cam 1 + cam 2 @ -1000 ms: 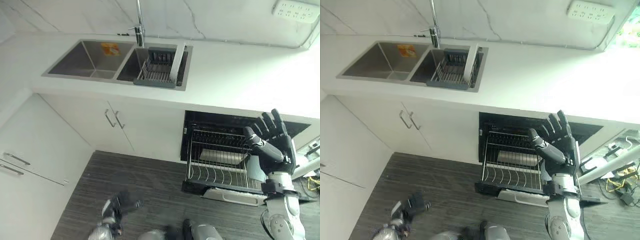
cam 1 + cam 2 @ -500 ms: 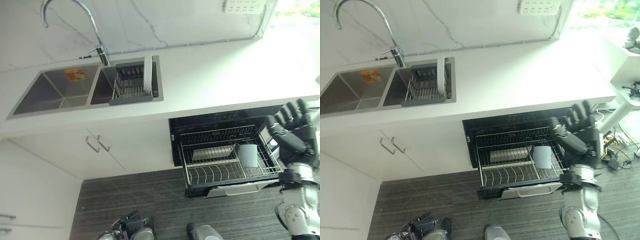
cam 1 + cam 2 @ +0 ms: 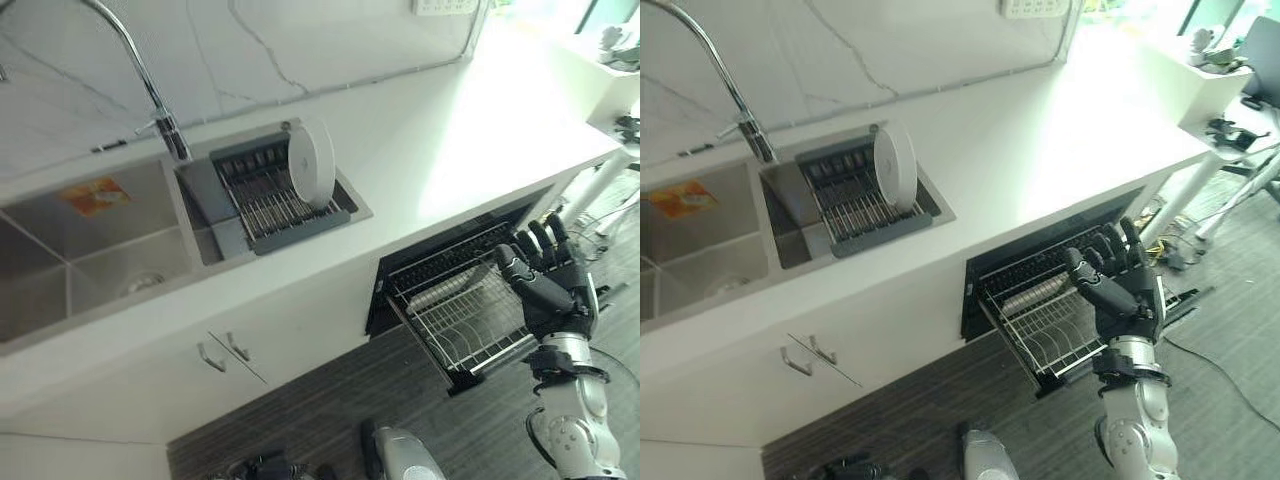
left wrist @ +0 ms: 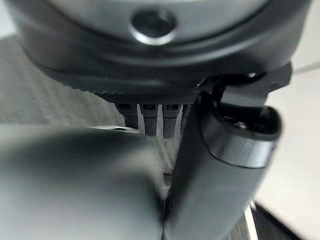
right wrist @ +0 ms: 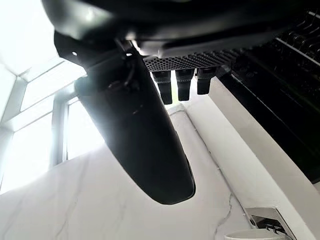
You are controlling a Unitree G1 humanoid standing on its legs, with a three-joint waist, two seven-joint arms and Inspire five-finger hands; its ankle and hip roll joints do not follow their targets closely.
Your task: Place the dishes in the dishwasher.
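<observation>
The right hand (image 3: 556, 285) is raised on the right of the scene with its fingers spread wide and straight, holding nothing, just in front of the pulled-out dishwasher rack (image 3: 465, 320). The left hand (image 4: 200, 150) shows from its own wrist camera, low toward the floor; its fingers look fairly straight and relaxed, with nothing between them. The wire rack stands out of the open dishwasher (image 3: 1040, 262) under the white countertop (image 3: 450, 130), and something pale lies in it toward the far side — what it is I cannot tell. The dish yet to be loaded is a white plate (image 3: 312, 162), standing upright on edge in the grey drying rack (image 3: 275, 195) that sits in the right basin of the sink (image 3: 90, 260), well apart from the free hand and to its left. So I judge the step in hand to be the fetch: an empty hand must go from the dishwasher across to the sink. The next move calls for a reach up and over the counter edge, then a grip on the plate's rim to lift it clear of the rack's wires. The tall tap (image 3: 150, 90) rises just left of the drying rack, and the extended dishwasher rack juts into the floor space — both could catch an arm on the way.
</observation>
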